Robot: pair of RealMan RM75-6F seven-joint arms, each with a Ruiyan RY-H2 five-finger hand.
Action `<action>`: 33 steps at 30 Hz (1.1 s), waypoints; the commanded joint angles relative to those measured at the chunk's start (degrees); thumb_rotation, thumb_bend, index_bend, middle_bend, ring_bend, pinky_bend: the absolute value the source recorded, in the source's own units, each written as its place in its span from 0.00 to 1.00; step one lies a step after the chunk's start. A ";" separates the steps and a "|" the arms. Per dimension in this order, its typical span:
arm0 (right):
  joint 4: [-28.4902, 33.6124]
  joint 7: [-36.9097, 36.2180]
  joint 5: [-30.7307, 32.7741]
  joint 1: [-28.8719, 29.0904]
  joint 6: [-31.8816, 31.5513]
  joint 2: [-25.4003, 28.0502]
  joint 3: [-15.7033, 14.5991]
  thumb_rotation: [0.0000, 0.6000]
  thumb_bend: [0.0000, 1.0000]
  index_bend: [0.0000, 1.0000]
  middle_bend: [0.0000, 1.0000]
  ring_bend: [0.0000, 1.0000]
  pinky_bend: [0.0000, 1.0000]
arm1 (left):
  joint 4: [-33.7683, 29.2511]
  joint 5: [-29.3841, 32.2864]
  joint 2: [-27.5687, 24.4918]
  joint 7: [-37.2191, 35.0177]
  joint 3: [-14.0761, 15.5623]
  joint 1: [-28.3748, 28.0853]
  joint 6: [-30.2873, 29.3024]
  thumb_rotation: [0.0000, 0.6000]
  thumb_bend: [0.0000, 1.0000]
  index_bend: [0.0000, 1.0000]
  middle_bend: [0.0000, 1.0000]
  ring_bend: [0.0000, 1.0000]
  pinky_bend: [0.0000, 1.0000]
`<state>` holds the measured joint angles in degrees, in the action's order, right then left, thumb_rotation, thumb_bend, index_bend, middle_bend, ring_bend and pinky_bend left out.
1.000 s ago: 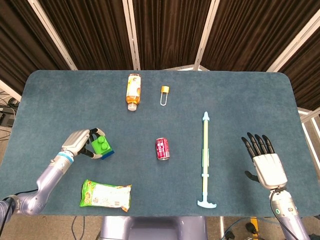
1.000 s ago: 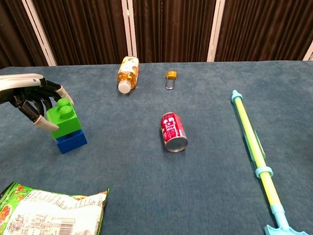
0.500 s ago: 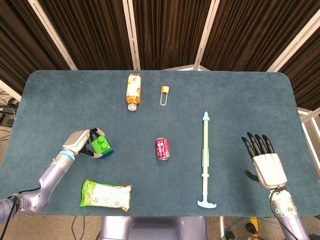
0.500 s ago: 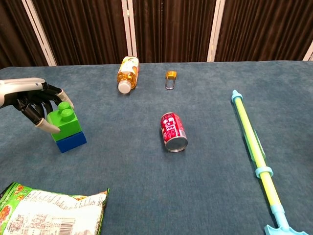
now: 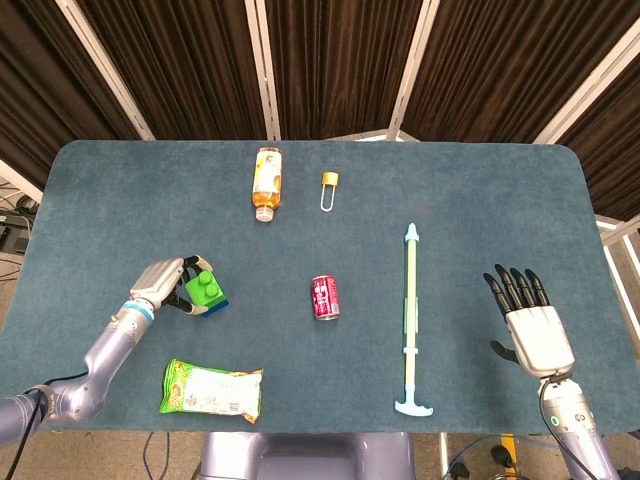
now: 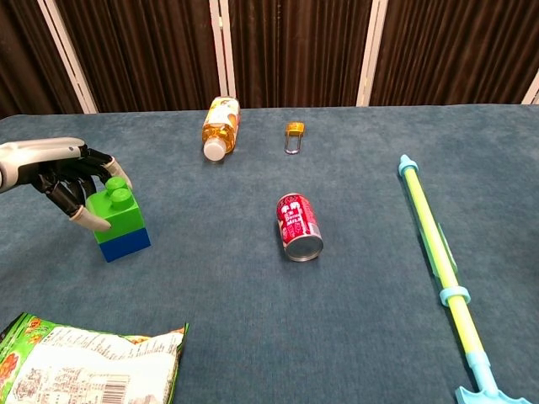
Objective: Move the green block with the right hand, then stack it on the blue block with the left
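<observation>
Left hand (image 6: 67, 181) is gripping the green block (image 6: 116, 215), fingers wrapped around its sides. The block is sitting squarely on the blue block (image 6: 125, 243), near the left edge of the table (image 5: 480, 200), toward the front. In the chest view the two blocks are lining up flush, no gap showing between them.

Right hand (image 5: 528, 322) is holding nothing, palm flat and fingers spread, hovering near the right front corner, well apart from everything.

Progress, as a judgement: the stack is looking made. Green is on blue, so the left-hand move is evidently done. What is remaining is the release: the left hand opening and pulling clear without nudging the top block. Whether the studs are fully pressed in, cannot tell.

Count on the table:
- green block, one
- blue block, one
- drink bottle (image 5: 265, 183), one, lying down near the back edge
- padlock (image 5: 328, 188), one, just beside the bottle
- red can (image 5: 325, 297), one, on its side at the middle
- long pump-like tube (image 5: 410, 315), one, right of the can
- snack bag (image 5: 211, 389), one, at the front edge
</observation>
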<state>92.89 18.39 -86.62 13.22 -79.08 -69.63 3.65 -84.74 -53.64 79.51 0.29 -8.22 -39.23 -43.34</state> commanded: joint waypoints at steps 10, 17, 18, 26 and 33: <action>0.51 0.11 -0.28 -0.14 -0.18 0.24 -0.12 1.00 0.00 0.00 0.00 0.00 0.00 | -4.03 -1.35 -3.73 0.02 0.56 1.55 -1.89 1.00 0.04 0.00 0.00 0.00 0.00; 1.23 -0.57 -1.14 -0.26 -0.54 0.67 -0.39 1.00 0.00 0.00 0.00 0.00 0.00 | -9.22 -4.30 -8.77 -0.52 0.27 4.95 -8.45 1.00 0.04 0.00 0.00 0.00 0.00; 1.39 -0.72 -1.34 -0.30 -0.65 0.78 -0.45 1.00 0.00 0.00 0.00 0.00 0.00 | -10.23 -5.12 -9.77 -0.61 0.41 5.75 -9.81 1.00 0.04 0.00 0.00 0.00 0.00; 2.42 -2.21 -3.20 -0.64 -1.82 1.81 -0.84 1.00 0.00 0.00 0.00 0.00 0.00 | -15.85 -16.25 -16.10 3.08 4.16 16.15 -29.16 1.00 0.04 0.00 0.00 0.00 0.00; 2.94 -2.03 -5.12 -0.64 -2.89 1.95 -0.89 1.00 0.00 0.00 0.00 0.00 0.00 | -18.81 -21.54 -17.19 16.29 9.27 25.72 -44.26 1.00 0.04 0.00 0.00 0.00 0.00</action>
<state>95.79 16.23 -91.51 12.57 -81.81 -67.66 2.78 -100.97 -71.52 63.70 9.48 -2.14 -18.95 -81.40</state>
